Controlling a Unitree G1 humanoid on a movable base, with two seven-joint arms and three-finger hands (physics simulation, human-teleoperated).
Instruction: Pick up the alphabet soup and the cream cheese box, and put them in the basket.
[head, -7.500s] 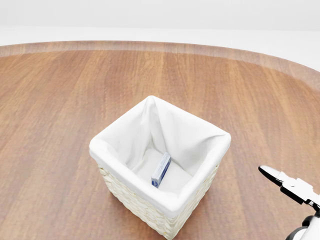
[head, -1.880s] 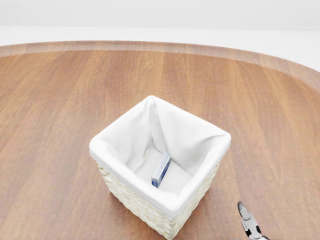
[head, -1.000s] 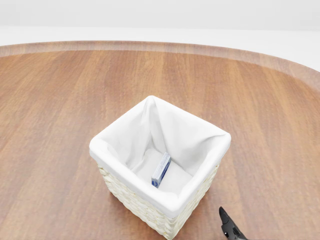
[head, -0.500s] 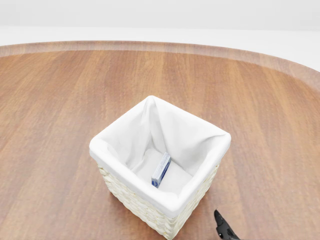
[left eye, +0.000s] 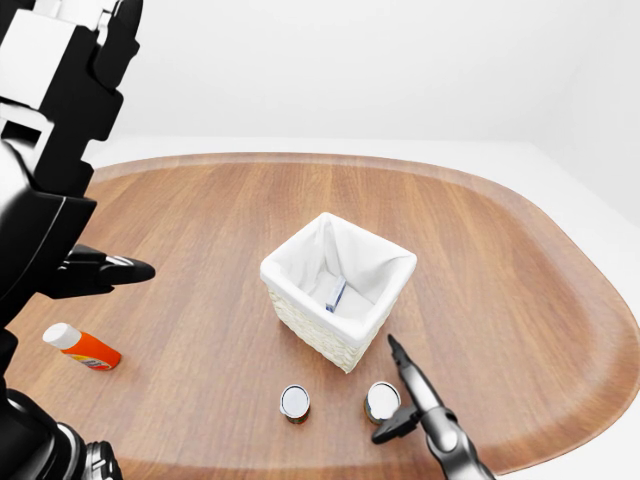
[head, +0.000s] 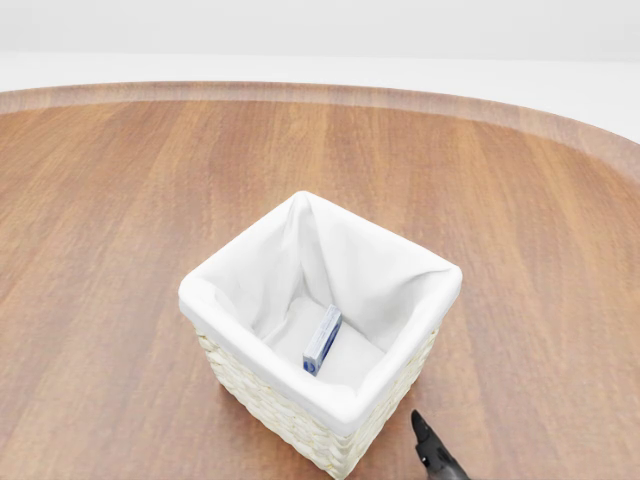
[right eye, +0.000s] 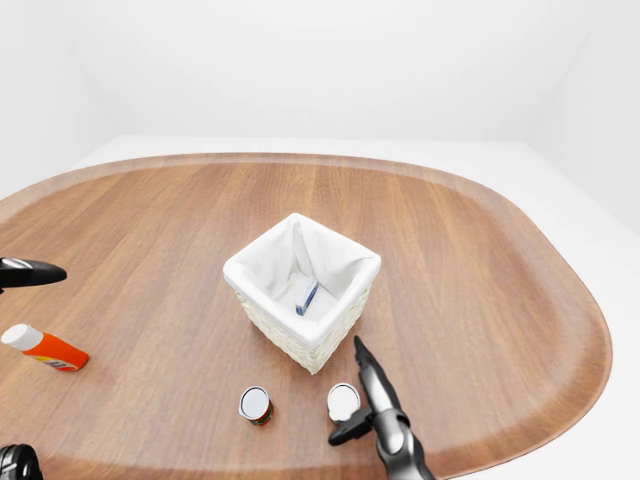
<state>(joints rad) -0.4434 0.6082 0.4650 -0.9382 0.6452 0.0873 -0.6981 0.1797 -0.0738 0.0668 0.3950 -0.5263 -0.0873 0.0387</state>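
Observation:
A woven basket with a white liner stands mid-table, and the blue cream cheese box rests on edge inside it. Below the basket in the eye views stand two silver-lidded cans, one on the left and one on the right; I cannot tell which is the alphabet soup. My right hand hovers open just right of the right can, one finger pointing up toward the basket and the thumb low beside the can. In the head view only its fingertip shows. My left hand is open and holds nothing, far to the left.
An orange bottle with a white cap lies near the table's left edge. My left arm fills the left-eye view's left side. The oval wooden table ends close below the cans.
In the head view my right hand dropped from the right edge to the bottom edge, then crept left toward the basket's lower right corner. Basket and box stayed still.

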